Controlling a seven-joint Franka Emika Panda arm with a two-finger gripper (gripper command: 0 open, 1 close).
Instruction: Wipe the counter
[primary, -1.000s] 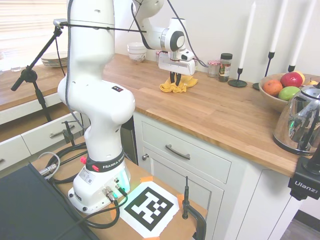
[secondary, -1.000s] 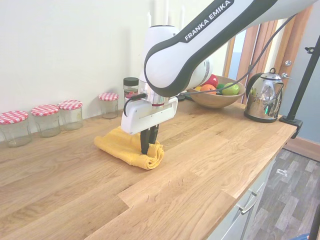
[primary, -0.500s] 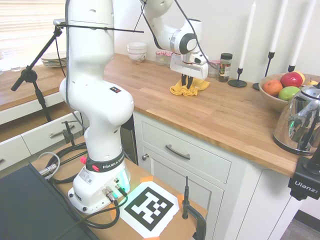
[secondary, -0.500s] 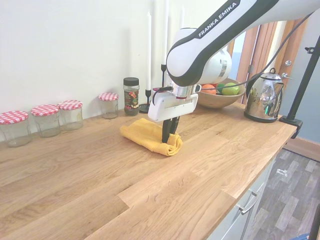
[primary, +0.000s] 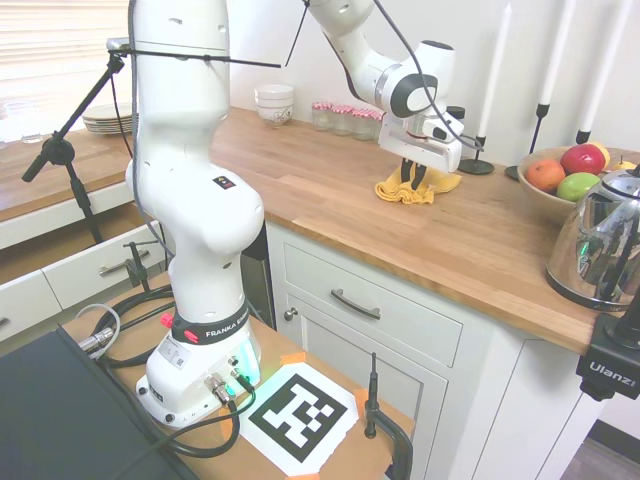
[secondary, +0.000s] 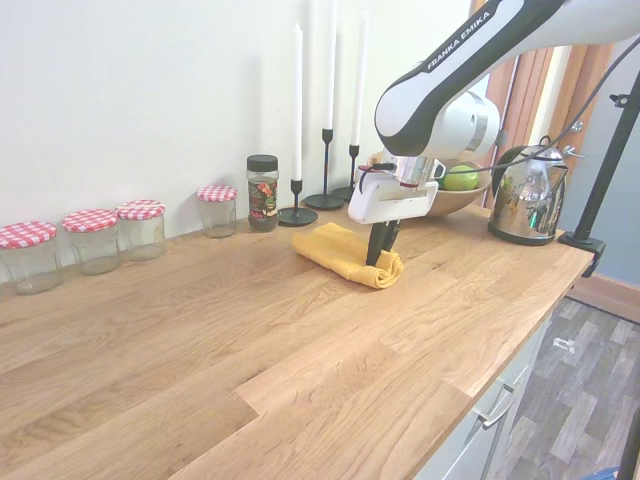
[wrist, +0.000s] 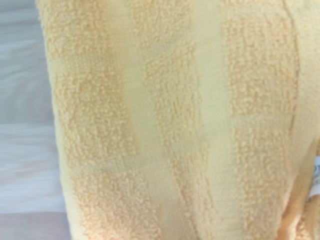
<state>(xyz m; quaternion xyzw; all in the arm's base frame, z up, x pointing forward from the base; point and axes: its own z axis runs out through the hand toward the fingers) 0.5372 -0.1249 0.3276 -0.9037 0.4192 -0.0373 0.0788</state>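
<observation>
Since one second ago, the end effector (secondary: 379, 247) and the yellow cloth (secondary: 345, 254) have travelled together along the desk (secondary: 200, 340), away from the row of red-checked jars (secondary: 95, 238) and toward the end that carries the fruit bowl (primary: 552, 192) and the kettle (secondary: 525, 193). The cloth has stayed flat on the wood throughout, so this displacement reads as one wiping stroke.

Current state:
- End effector: fingers closed together, pinching a fold of the cloth and pressing it down onto the desk.
- Cloth: bunched at its leading end, trailing back toward the wall. It lies in the rear half of the desk, near the black candle holders (secondary: 325, 200) and the spice jar (secondary: 262, 192), apart from both.
- Wrist view: filled by terry fabric (wrist: 170, 120); a pale strip of worktop shows along one side.

Assessment: the stretch nearer the jars has been swept. The front-edge strip and the kettle end appear not yet covered. Further travel in this direction approaches the bowl and the candle holders; contact risk rises.
</observation>
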